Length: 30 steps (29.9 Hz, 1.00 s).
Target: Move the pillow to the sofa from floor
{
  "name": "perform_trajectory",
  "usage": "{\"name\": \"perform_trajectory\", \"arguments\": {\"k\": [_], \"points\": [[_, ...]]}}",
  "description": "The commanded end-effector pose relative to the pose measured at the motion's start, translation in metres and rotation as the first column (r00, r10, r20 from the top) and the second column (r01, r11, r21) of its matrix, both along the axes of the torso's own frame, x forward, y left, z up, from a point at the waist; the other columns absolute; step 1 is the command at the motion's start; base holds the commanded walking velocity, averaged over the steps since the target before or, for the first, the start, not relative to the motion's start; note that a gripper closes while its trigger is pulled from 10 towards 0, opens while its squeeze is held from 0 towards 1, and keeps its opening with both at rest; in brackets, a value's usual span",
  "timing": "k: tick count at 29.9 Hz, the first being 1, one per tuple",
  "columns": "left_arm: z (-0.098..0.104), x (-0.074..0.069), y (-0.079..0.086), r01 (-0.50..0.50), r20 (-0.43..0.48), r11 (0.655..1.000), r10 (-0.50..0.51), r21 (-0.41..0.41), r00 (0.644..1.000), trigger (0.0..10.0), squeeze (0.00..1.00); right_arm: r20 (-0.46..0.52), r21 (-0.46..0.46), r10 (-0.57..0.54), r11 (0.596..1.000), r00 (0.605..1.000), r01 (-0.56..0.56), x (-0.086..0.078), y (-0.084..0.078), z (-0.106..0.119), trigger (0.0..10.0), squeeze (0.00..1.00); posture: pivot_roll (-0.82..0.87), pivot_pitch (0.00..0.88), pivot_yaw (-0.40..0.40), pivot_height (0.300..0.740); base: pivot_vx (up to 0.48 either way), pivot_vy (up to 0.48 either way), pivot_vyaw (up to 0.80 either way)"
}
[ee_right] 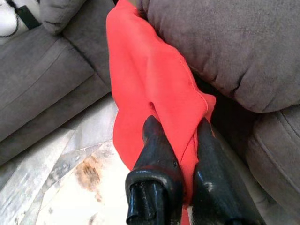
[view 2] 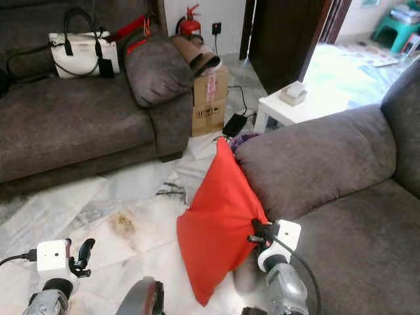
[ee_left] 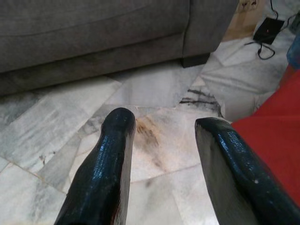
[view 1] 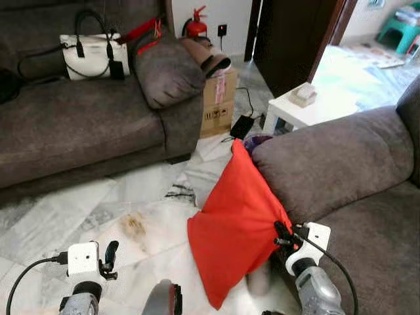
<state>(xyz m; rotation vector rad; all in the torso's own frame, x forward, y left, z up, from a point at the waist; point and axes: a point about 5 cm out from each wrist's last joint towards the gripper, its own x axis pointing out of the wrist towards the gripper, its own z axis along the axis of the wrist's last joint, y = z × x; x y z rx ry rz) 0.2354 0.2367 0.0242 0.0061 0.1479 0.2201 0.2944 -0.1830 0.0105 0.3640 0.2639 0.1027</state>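
Note:
A red pillow (view 1: 233, 216) hangs off the floor, leaning against the arm of the grey sofa (view 1: 341, 157) on my right. My right gripper (ee_right: 180, 136) is shut on the pillow's edge (ee_right: 154, 84), the red cloth pinched between its two black fingers. In the eye views that wrist (view 1: 308, 262) sits at the pillow's right corner, just in front of the sofa's seat. My left gripper (ee_left: 164, 140) is open above the marble floor (ee_left: 154, 93), holding nothing, with the pillow's red side (ee_left: 276, 131) just beside one finger.
A second grey sofa (view 1: 79, 118) stands at the back left with a white handbag (view 1: 92, 52) and a grey cushion (view 1: 167, 72). Beyond it are a cardboard box (view 1: 220, 98), a fire extinguisher (view 1: 197, 23), a black adapter with cable (view 1: 241, 125) and a small white table (view 1: 302, 105).

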Motion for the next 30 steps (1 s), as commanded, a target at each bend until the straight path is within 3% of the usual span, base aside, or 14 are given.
{"name": "perform_trajectory", "arguments": {"k": [1, 10, 12, 13, 14, 21, 30], "points": [[-0.004, -0.004, 0.006, -0.024, -0.013, 1.000, 0.024, 0.001, 1.000, 10.0, 0.00, 0.048, -0.022, -0.001, 1.000, 0.999, 0.002, 0.001, -0.007, 0.006, 0.0, 0.00, 0.19, 0.059, -0.008, 0.628, 0.000, 0.000, 0.00], [-0.005, 0.002, 0.006, -0.017, -0.008, 1.000, 0.017, -0.001, 1.000, 10.0, 0.00, 0.062, -0.039, -0.020, 0.999, 0.998, 0.023, -0.006, -0.012, 0.003, 0.0, 0.00, 0.18, 0.033, 0.009, 0.628, 0.000, 0.000, 0.00], [-0.004, 0.004, 0.008, -0.007, -0.012, 1.000, 0.007, 0.003, 1.000, 10.0, 0.00, 0.034, -0.089, -0.050, 0.995, 0.998, 0.053, -0.004, -0.013, 0.002, 0.0, 0.00, 0.18, 0.027, 0.022, 0.628, 0.000, 0.000, 0.00], [-0.004, 0.006, 0.008, 0.003, -0.014, 1.000, -0.003, 0.009, 1.000, 10.0, 0.00, 0.022, -0.094, -0.055, 0.994, 0.998, 0.057, -0.003, -0.012, 0.002, 1.7, 0.00, 0.18, 0.030, 0.026, 0.628, 0.000, 0.000, 0.00], [-0.004, 0.006, 0.009, 0.004, -0.015, 1.000, -0.004, 0.010, 1.000, 10.0, 0.00, 0.004, -0.104, -0.051, 0.993, 0.999, 0.051, -0.003, -0.011, 0.001, 10.0, 0.00, 0.19, 0.032, 0.026, 0.628, 0.000, 0.000, 0.00], [-0.003, 0.007, 0.009, -0.012, -0.001, 1.000, 0.012, 0.005, 1.000, 10.0, 0.00, -0.005, -0.079, -0.055, 0.995, 0.998, 0.054, -0.003, -0.010, -0.001, 10.0, 0.00, 0.22, 0.034, 0.007, 0.632, 0.000, 0.000, 0.00], [-0.005, 0.009, 0.005, -0.014, 0.005, 1.000, 0.014, -0.003, 1.000, 10.0, 0.00, 0.001, -0.098, -0.046, 0.994, 0.999, 0.046, 0.002, -0.011, 0.004, 10.0, 0.00, 0.21, 0.034, -0.006, 0.702, 0.000, 0.000, 0.00]]}}
